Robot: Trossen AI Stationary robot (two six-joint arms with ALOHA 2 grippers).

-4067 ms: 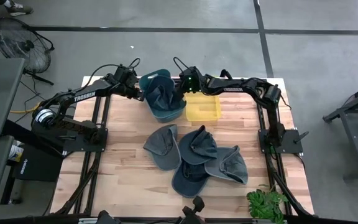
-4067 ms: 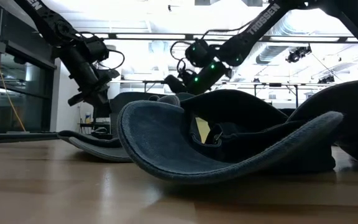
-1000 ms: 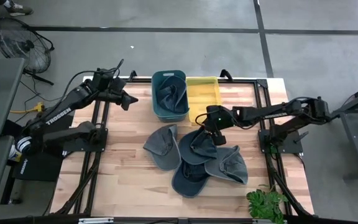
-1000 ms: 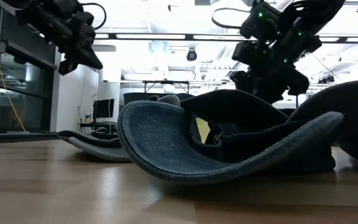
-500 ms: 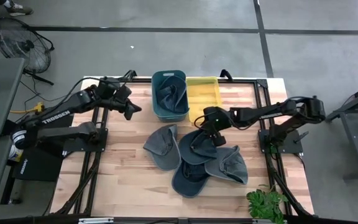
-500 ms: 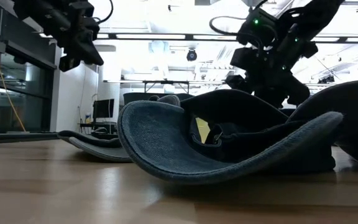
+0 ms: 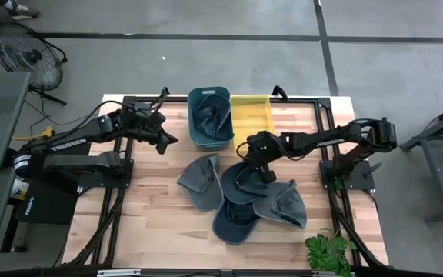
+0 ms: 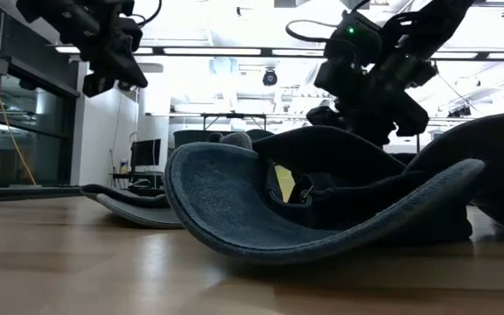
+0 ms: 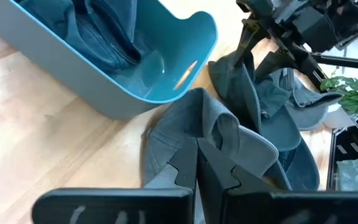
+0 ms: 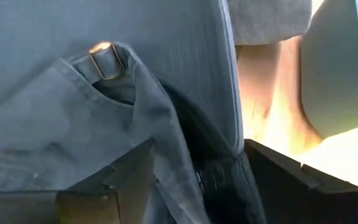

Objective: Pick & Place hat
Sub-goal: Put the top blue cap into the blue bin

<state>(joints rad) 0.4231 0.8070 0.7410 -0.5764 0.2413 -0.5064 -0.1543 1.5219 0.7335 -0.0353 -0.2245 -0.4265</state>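
Observation:
Several hats lie in a loose pile on the wooden table: a grey hat (image 7: 200,181), a dark blue hat (image 7: 244,181), another grey one (image 7: 284,205) and a dark one (image 7: 232,221). One more hat (image 7: 211,115) lies in the blue bin (image 7: 194,132). My right gripper (image 7: 261,172) is down at the dark blue hat, open. A raised fold of the hat (image 10: 166,124) beside its strap buckle (image 10: 104,57) stands between the fingers. My left gripper (image 7: 169,141) hangs shut above the table, left of the blue bin, holding nothing. My right gripper comes at the dark blue hat slanting down from the table's right, its open fingers (image 10: 127,175) on either side of the fold by the buckle. Whether the fingers touch the cloth I cannot tell. The hat lies on the pile.
A yellow bin (image 7: 254,132) stands right of the blue one at the far edge. A green plant (image 7: 329,251) sits at the near right corner. Bare wood lies at the table's near left (image 7: 152,223).
My right gripper has gone down and toward the near edge and slightly right, onto the dark blue hat. My left gripper, still shut, has moved toward the near edge, away from the blue bin. The hats have stayed where they were.

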